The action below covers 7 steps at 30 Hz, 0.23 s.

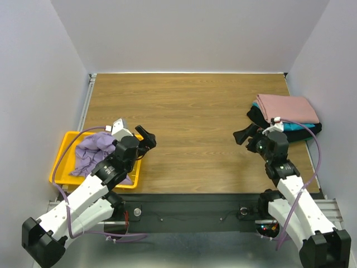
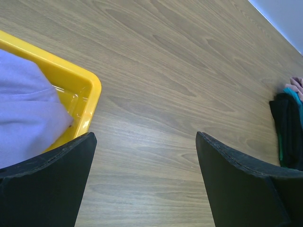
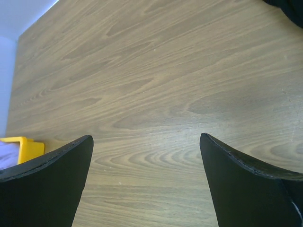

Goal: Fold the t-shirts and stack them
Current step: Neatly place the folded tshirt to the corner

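A lavender purple t-shirt lies crumpled in the yellow bin at the left; it also shows in the left wrist view. A folded stack sits at the right: a dusty pink t-shirt on top, a teal t-shirt under it and a black t-shirt at the bottom; the stack's edge shows in the left wrist view. My left gripper is open and empty beside the bin's right rim. My right gripper is open and empty, just left of the stack.
The wooden table lies between the bin and the stack. Grey walls close the back and both sides. The bin's yellow corner shows in the right wrist view.
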Available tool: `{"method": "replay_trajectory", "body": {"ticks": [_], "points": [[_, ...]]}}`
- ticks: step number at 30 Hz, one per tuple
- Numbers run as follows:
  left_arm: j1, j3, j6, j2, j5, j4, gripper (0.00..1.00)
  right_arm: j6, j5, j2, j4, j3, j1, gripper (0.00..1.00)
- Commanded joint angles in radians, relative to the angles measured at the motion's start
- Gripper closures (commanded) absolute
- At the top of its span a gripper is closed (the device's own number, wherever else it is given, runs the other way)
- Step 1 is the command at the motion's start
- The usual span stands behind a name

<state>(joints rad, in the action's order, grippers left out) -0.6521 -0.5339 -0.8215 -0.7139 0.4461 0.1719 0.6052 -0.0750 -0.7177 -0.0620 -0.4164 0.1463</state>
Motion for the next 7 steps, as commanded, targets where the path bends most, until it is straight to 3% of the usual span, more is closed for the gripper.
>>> {"method": "replay_trajectory", "body": {"ticks": [1, 7], "points": [[0.006, 0.002, -0.004, 0.022, 0.034, -0.031, 0.01, -0.001, 0.037, 0.052, 0.053, 0.024, 0.007, 0.0], [0.006, 0.017, -0.018, 0.039, 0.039, -0.034, 0.01, 0.01, 0.041, 0.09, 0.051, 0.024, 0.007, 0.0]]}}
